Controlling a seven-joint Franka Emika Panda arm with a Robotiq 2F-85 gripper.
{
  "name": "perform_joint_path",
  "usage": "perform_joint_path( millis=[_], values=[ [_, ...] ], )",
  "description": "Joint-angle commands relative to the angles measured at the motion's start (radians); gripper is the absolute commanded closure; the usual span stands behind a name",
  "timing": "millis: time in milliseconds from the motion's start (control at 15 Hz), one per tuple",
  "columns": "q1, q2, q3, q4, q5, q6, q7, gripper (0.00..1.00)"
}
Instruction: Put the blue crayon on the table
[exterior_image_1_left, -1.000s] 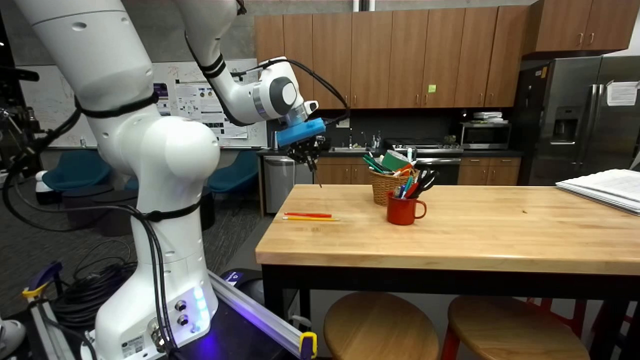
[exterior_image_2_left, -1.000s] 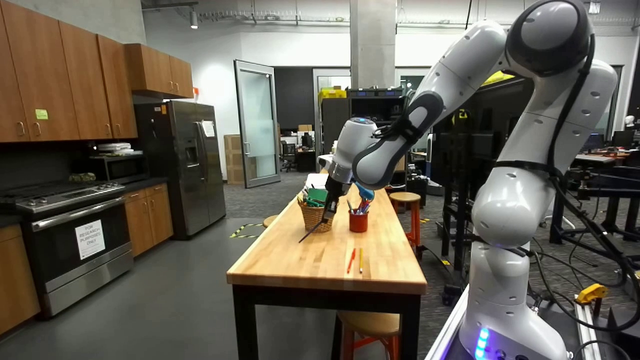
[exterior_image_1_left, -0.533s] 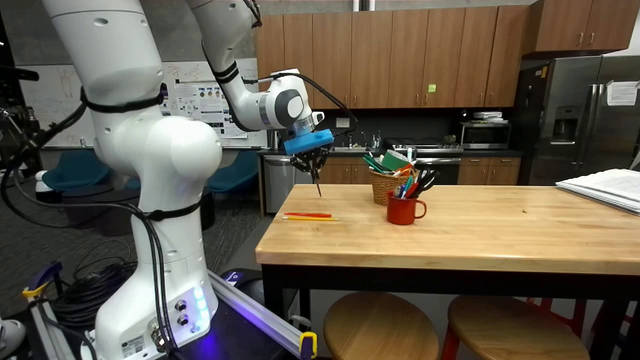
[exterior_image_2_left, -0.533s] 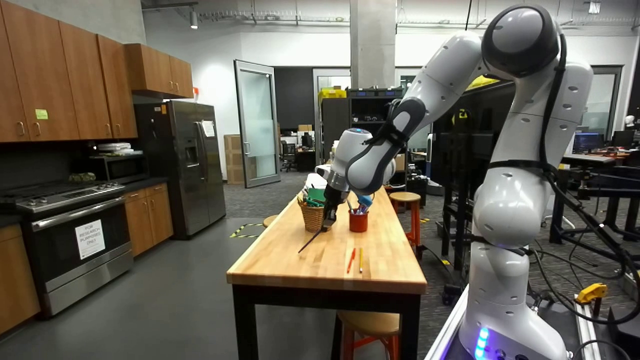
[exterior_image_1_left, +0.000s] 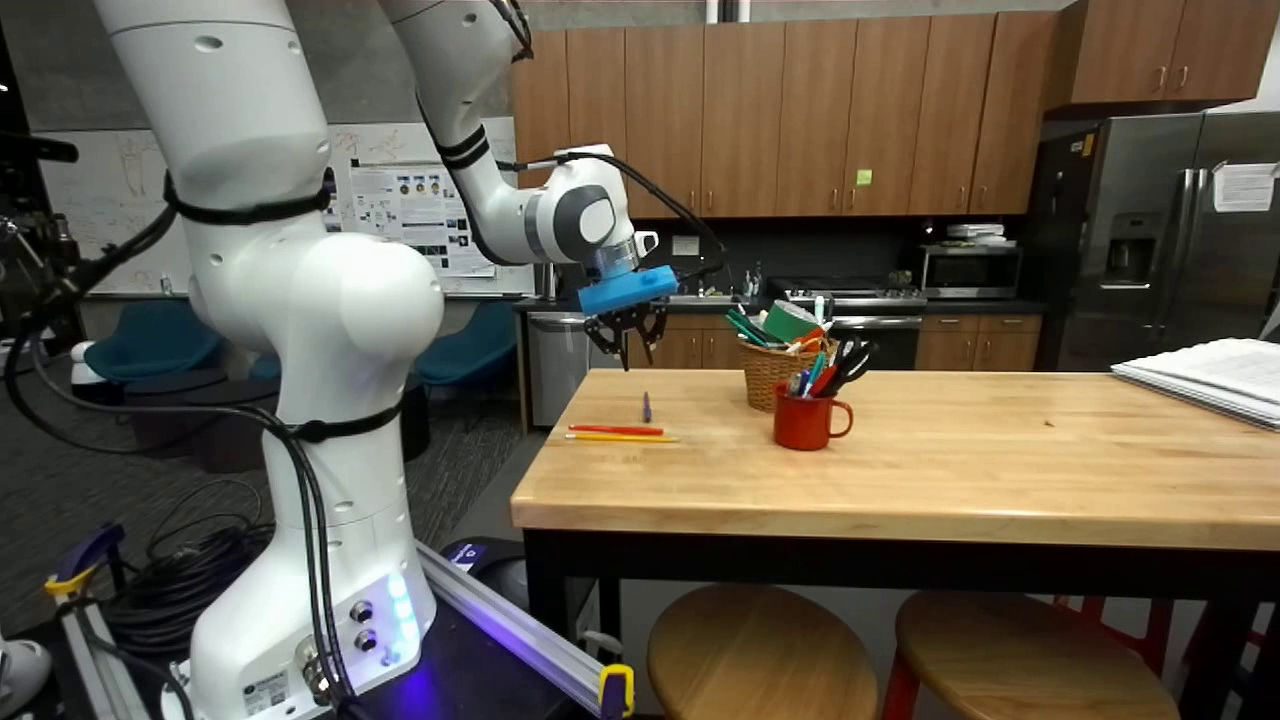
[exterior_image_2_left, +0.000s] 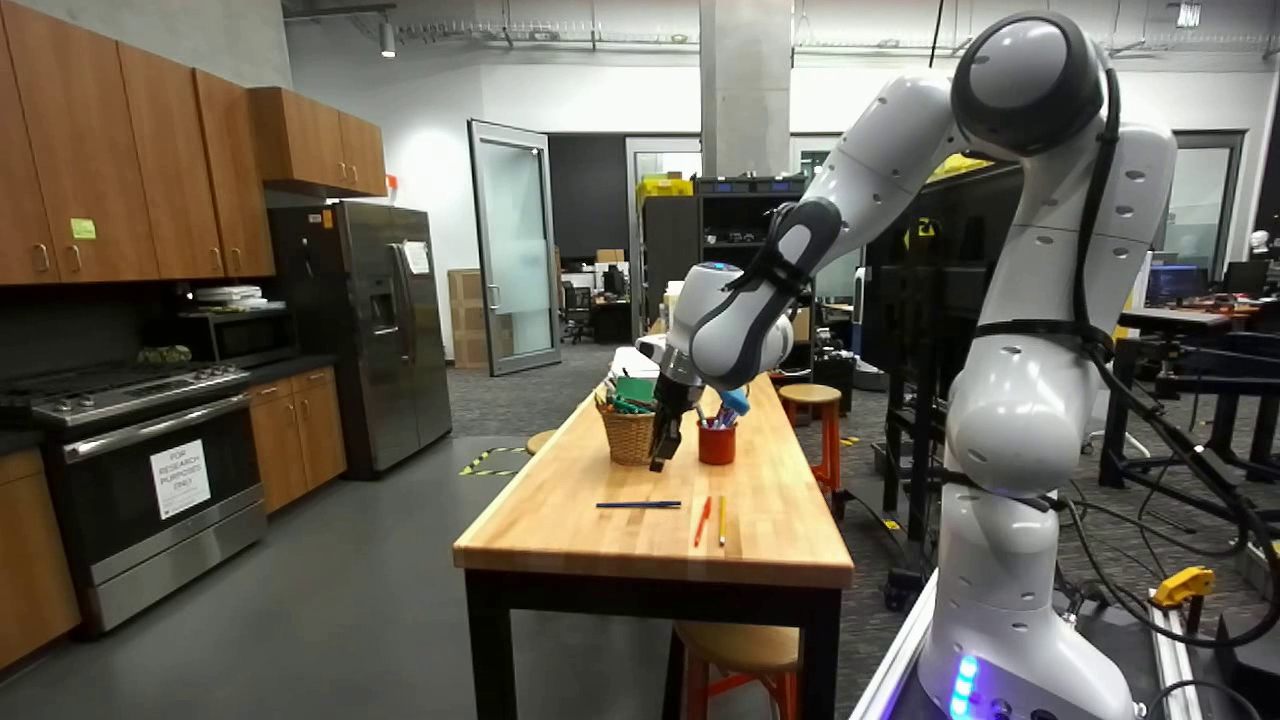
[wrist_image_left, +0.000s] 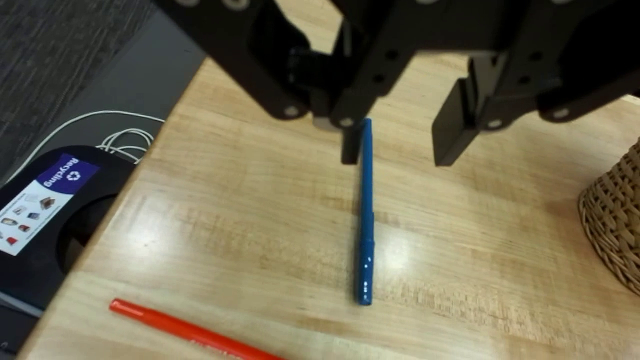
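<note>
The blue crayon (exterior_image_1_left: 647, 407) lies flat on the light wooden table (exterior_image_1_left: 900, 480), near the red and yellow sticks. It also shows in an exterior view (exterior_image_2_left: 638, 504) and in the wrist view (wrist_image_left: 367, 215), where its far end appears beside one finger. My gripper (wrist_image_left: 397, 164) is open, its fingers wide apart with nothing between them. In both exterior views the gripper (exterior_image_1_left: 638, 365) (exterior_image_2_left: 657, 465) hangs a little above the table, apart from the crayon. The bare tabletop (wrist_image_left: 225, 210) shows around the crayon in the wrist view.
A red pen (exterior_image_1_left: 616, 430) and a yellow pencil (exterior_image_1_left: 622, 437) lie near the crayon. A wicker basket (exterior_image_2_left: 627, 438) of supplies and a red mug (exterior_image_2_left: 716, 445) of pens stand close to the gripper. Papers (exterior_image_1_left: 1210, 380) lie farther along the table.
My gripper came down with the crayon held tilted, its tip nearing the table. Now the fingers have opened, and the crayon has been let go and lies flat on the table.
</note>
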Motion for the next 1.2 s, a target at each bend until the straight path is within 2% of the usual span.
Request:
perform_joint_path(
  millis=[0,267,733,1133],
  values=[
    [-0.066,-0.029,0.034,0.001,-0.039,-0.045,0.032,0.25],
    [-0.127,-0.104,0.097,0.012,-0.092,-0.187,0.158,0.01],
    [-0.105,-0.239,0.194,0.101,-0.049,-0.557,0.411,0.00],
    [-0.091,-0.289,0.208,0.183,0.006,-0.797,0.506,0.00]
  ],
)
